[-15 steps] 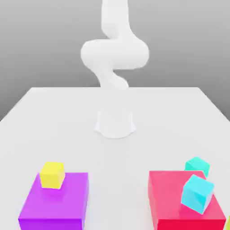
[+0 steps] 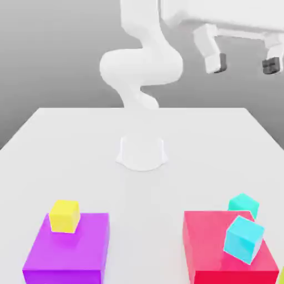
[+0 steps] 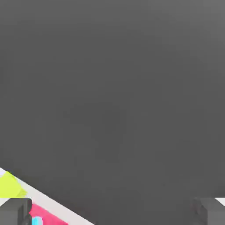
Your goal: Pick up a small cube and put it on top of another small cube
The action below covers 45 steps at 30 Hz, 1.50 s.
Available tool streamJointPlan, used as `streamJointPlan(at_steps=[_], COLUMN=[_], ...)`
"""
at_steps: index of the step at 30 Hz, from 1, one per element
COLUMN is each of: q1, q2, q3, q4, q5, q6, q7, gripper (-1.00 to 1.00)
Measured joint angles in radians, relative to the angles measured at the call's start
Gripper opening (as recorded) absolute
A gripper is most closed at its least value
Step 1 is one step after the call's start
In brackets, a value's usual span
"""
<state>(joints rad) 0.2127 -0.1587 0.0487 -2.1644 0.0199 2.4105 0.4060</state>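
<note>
The white table [image 2: 77, 138] carries the arm's round base [image 2: 142, 152], and high above its far side, toward the exterior view's right, the gripper [image 2: 243, 61] hangs with its two dark-tipped fingers [image 2: 217, 62] spread wide and nothing between them. Near the front edge sit a big purple block [image 2: 69, 252] with a yellow cube [image 2: 64, 215] on it and a big red block [image 2: 213, 249] with a sky-cyan cube [image 2: 244, 238] tilted on top. The small turquoise cube [image 2: 244, 204] rests on the table just behind the red block, and the small lime cube [image 3: 9, 185] shows as a yellow-green patch in the hand view, on the white surface near the red block's edge.
</note>
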Motion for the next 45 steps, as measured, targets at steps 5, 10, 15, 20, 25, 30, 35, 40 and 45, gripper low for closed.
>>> streamJointPlan(at_steps=[5,10,15,20,25,30,35,40,45], q1=[0.062,0.099,0.141,0.183,0.192,0.190,0.171,0.175,0.202], q2=[0.181,0.364,0.547,0.730,0.792,0.769,0.608,0.440,0.273], q3=[0.030,0.058,0.088,0.086,0.075,0.079,0.124,0.183,0.221], q4=[0.038,0.076,0.115,0.155,0.169,0.164,0.073,-0.105,-0.286], q5=[-0.015,-0.048,-0.103,-0.156,-0.167,-0.161,-0.084,0.044,0.117], q6=[0.032,0.063,0.093,0.165,0.210,0.191,0.125,0.147,0.171], q7=[-0.098,-0.183,-0.254,-0.283,-0.278,-0.283,-0.281,-0.228,-0.135], gripper=[0.00,0.00,0.00,0.00,-1.00,-1.00,-1.00,-1.00,-1.00])
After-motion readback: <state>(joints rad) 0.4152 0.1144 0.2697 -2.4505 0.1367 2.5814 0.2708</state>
